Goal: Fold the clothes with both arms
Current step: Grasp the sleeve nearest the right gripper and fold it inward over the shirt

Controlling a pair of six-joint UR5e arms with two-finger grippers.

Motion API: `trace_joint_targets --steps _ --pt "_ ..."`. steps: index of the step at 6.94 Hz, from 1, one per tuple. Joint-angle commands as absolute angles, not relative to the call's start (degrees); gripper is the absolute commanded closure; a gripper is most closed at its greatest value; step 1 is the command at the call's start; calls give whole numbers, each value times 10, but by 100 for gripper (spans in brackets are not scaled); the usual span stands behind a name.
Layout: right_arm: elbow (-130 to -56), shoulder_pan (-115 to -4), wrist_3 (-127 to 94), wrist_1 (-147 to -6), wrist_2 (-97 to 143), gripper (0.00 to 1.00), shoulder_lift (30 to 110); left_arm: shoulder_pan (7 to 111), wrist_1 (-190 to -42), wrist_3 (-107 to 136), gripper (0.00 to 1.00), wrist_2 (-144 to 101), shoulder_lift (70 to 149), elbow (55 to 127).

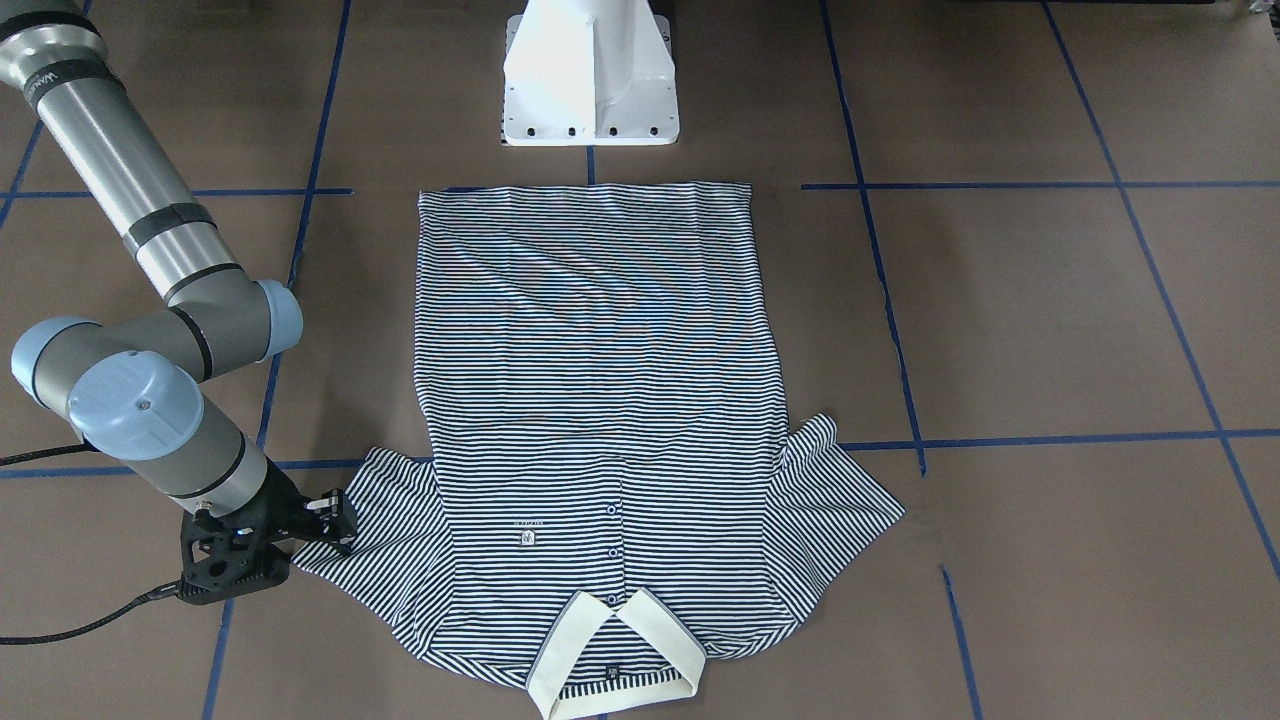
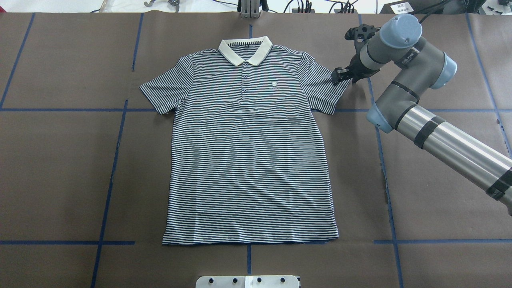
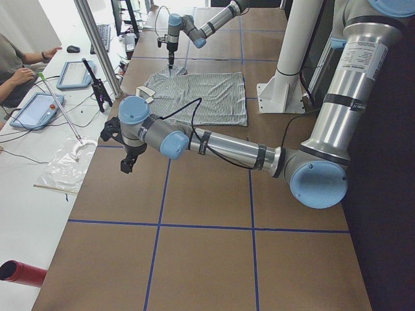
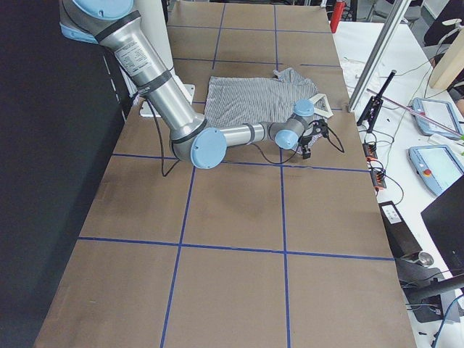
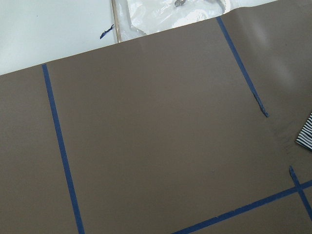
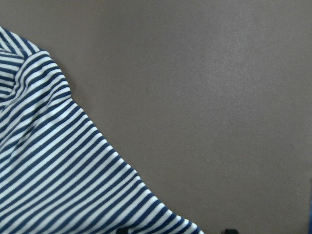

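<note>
A striped polo shirt (image 2: 252, 160) lies flat and face up mid-table (image 2: 60, 160), collar at 12 o'clock from overhead. No fold is made yet. The right gripper (image 2: 338, 76), jaws apart, meets the 2 o'clock sleeve (image 2: 322, 92). The left gripper (image 3: 126, 162) hangs well away, and its opening cannot be told.

Table (image 2: 60, 160) lies open round the shirt (image 2: 248, 160); pedestal (image 1: 590, 80) stands beyond its hem.

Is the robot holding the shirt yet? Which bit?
Nothing is held yet. The right tool sits open at a sleeve tip of the shirt; the left tool hangs over bare table.
</note>
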State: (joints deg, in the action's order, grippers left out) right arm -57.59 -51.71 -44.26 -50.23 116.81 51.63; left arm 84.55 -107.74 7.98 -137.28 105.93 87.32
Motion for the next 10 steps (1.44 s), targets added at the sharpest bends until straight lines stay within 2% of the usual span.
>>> trace_joint_targets --steps 1,5,7,9,10 --pt "-578 -516 -441 -504 1171 100 512 846 -1077 80 0 -1373 1061 873" --pt "-622 -519 -447 -504 1180 100 501 846 -1078 79 0 -1373 1062 871" --pt "-638 -500 -474 -531 1191 100 453 846 -1078 78 0 -1373 1063 870" --pt "-620 -430 -517 -597 1087 100 372 846 -1078 78 0 -1373 1064 868" --pt "-565 -425 -516 -598 1070 100 333 846 -1078 77 0 -1373 1064 864"
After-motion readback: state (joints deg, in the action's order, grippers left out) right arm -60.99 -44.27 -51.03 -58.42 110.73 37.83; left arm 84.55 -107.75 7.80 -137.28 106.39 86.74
